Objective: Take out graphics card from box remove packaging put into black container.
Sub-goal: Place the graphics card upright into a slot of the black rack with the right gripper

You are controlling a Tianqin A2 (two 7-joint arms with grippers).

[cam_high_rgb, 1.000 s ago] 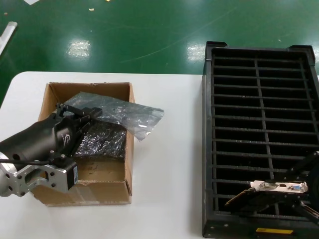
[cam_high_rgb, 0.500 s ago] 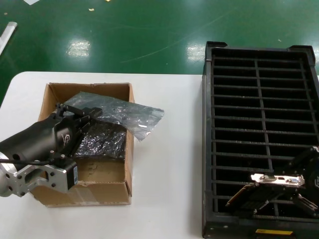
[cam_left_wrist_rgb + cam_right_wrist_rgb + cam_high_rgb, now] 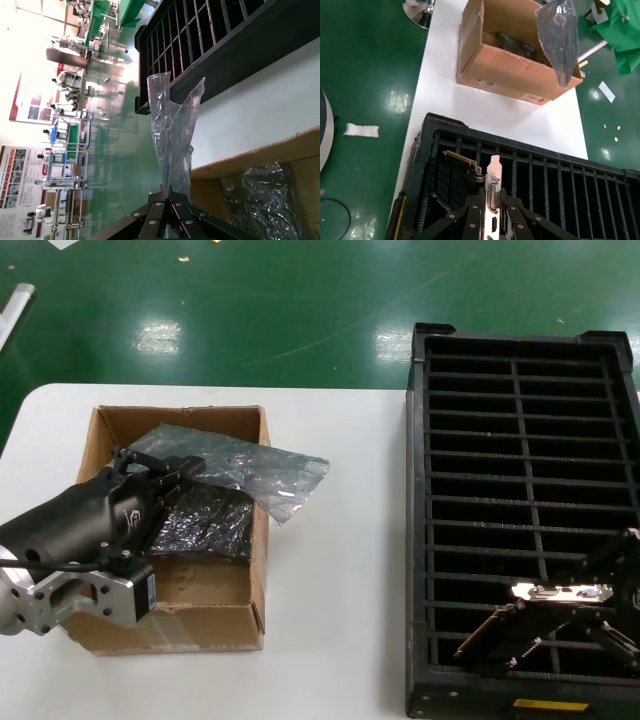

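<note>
Green glossy floor beyond a white table (image 3: 340,540). Black container (image 3: 520,440) at the right: slotted dividers in two columns, yellow label at the near edge. Brown box (image 3: 110,425) at the left, dark glossy film bundle (image 3: 210,525) inside. Left gripper (image 3: 178,475) over the box, fingers pinched on the packaging (image 3: 260,470), a smoky translucent film draping over the box's right wall. Only in the left wrist view: packaging (image 3: 172,135) crumpled and creased, fanning out from the closed fingertips. Right gripper (image 3: 560,605) at the container's near right corner, clamped on the graphics card (image 3: 555,592), tilted, above the dividers. Only in the right wrist view: silvery bracket (image 3: 494,192) upright with a white port, dark board (image 3: 455,175) over the slots.
</note>
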